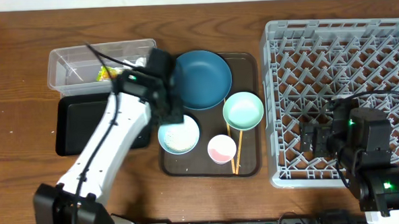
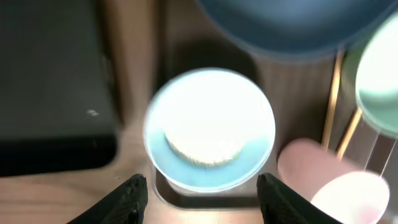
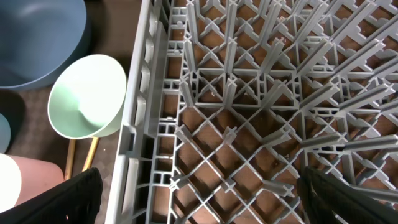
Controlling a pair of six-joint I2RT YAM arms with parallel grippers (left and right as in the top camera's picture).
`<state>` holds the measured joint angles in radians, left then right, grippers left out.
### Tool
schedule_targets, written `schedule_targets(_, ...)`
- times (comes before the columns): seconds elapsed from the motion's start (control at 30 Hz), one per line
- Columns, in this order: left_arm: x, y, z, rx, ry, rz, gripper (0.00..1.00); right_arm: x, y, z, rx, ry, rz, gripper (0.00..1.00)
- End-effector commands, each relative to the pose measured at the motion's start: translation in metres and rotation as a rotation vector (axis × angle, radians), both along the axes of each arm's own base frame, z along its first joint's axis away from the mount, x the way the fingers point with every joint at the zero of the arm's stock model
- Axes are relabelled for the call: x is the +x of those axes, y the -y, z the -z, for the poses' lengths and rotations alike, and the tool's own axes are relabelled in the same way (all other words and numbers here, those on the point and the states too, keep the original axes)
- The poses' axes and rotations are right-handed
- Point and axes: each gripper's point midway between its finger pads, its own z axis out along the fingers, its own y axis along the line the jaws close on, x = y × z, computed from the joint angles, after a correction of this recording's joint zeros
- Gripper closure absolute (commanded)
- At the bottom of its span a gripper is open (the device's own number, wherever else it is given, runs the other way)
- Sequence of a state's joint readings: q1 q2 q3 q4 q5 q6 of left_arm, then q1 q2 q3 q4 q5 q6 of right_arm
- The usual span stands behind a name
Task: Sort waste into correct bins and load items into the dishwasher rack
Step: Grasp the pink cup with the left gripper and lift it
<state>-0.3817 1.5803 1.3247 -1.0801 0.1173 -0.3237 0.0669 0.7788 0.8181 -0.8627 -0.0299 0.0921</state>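
Note:
My left gripper (image 1: 169, 113) (image 2: 202, 193) is open and empty, just above the pale blue-white bowl (image 1: 179, 136) (image 2: 249, 165), which holds a heap of white rice (image 2: 204, 142). On the brown serving tray are the dark blue dish (image 1: 203, 78), the mint green bowl (image 1: 243, 110), the pink-white cup (image 1: 222, 149) and the chopsticks (image 1: 236, 154). The clear tub (image 1: 69, 60) holds the yellow-green wrapper (image 1: 105, 73) and a white crumpled piece (image 1: 140, 61). The black tray (image 1: 85, 124) lies in front of the tub. My right gripper (image 1: 315, 137) (image 3: 199, 199) is open and empty over the grey rack (image 1: 339, 58) (image 3: 249, 93).
The brown serving tray (image 1: 254, 133) sits between the bins and the rack. The left arm crosses over the black tray. The right wrist view shows the rack's left wall (image 3: 140, 93) next to the mint bowl (image 3: 87, 96). Bare wooden table lies at the far left.

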Motion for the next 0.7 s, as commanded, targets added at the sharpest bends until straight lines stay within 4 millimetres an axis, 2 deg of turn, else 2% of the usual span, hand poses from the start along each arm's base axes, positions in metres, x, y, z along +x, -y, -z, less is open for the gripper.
schedule_targets(0.0, -0.026, 0.016, 0.017, 0.017, -0.067, 0.093, 0.4, 0.002, -0.005, -0.009, 0.011, 0.022, -0.015, 0.01)
schedule_targets(0.2, -0.048, 0.043, 0.041, 0.006, -0.086, 0.196, 0.4, 0.001, -0.005, -0.008, 0.011, 0.02, -0.015, 0.01)
schedule_targets(0.33, -0.057, 0.064, 0.049, -0.048, -0.079, 0.251, 0.41, 0.001, -0.005, -0.008, 0.011, 0.02, -0.015, 0.01)
schedule_targets(0.5, -0.06, 0.076, 0.057, -0.061, -0.056, 0.282, 0.4, 0.001, -0.005, -0.008, 0.011, 0.018, -0.015, 0.01)
schedule_targets(0.67, -0.062, 0.079, 0.057, -0.063, -0.058, 0.272, 0.4, 0.001, -0.005, -0.008, 0.011, 0.018, -0.015, 0.01)
